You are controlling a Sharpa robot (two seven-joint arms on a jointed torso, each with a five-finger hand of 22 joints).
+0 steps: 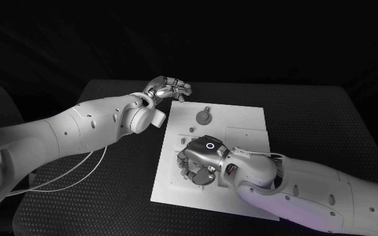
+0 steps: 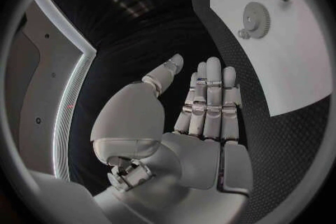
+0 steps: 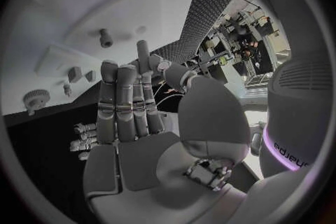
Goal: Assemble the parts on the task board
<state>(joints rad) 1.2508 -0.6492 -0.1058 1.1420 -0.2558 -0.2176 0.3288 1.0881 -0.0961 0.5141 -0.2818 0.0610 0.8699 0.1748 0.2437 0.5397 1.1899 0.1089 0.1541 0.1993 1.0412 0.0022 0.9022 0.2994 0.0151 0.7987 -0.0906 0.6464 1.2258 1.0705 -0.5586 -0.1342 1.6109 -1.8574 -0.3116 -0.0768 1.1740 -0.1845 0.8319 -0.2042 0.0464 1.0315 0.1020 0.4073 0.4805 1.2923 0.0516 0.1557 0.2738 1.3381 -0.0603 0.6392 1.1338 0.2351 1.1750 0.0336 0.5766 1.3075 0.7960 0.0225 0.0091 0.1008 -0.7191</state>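
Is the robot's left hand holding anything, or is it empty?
Empty. The left hand has its fingers stretched out with nothing between them, hovering off the task board's far corner, away from the gear.

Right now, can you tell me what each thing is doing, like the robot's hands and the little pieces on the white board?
left hand: open, holding nothing, off the board's far left corner.
right hand: mostly closed, holding a small piece, palm down over the near part of the board.
task board: lying flat on the table.
gear: lying flat on the board, untouched.
peg: standing upright in the board.
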